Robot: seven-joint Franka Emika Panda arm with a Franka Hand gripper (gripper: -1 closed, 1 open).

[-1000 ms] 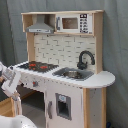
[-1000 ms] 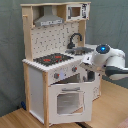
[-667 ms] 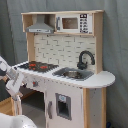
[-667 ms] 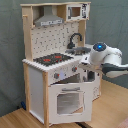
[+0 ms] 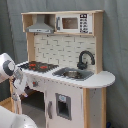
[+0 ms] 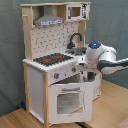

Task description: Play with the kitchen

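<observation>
1. From where I stand, the arm (image 5: pixel 11 75) comes in at the lower left of the first exterior view, its white links sitting just beside the hob end of the kitchen (image 5: pixel 65 65).
2. The kitchen fills the middle of both exterior views: grey hood (image 5: pixel 41 26) upper left, microwave (image 5: pixel 74 23) to its right, and below them the black-red hob (image 5: pixel 39 65), the sink (image 5: pixel 74 74) and the black tap (image 5: pixel 85 59).
3. In the second exterior view the oven door (image 6: pixel 70 100) stands swung partly open at lower centre, and the arm (image 6: pixel 100 57) reaches in from the right edge, its wrist well above the door's upper edge.
4. The gripper (image 6: pixel 86 75) is above the door there; I cannot tell how it is set.
5. My guess is that the oven door is the step in hand. To do it well, the arm should follow the hinge's arc rather than push straight, keep the wrist clear of the counter lip (image 6: pixel 65 69), and move slowly so the light toy does not shift on the floor.
6. I can read no brand, label or writing anywhere; the microwave's panel shows only dark marks too small to make out.
</observation>
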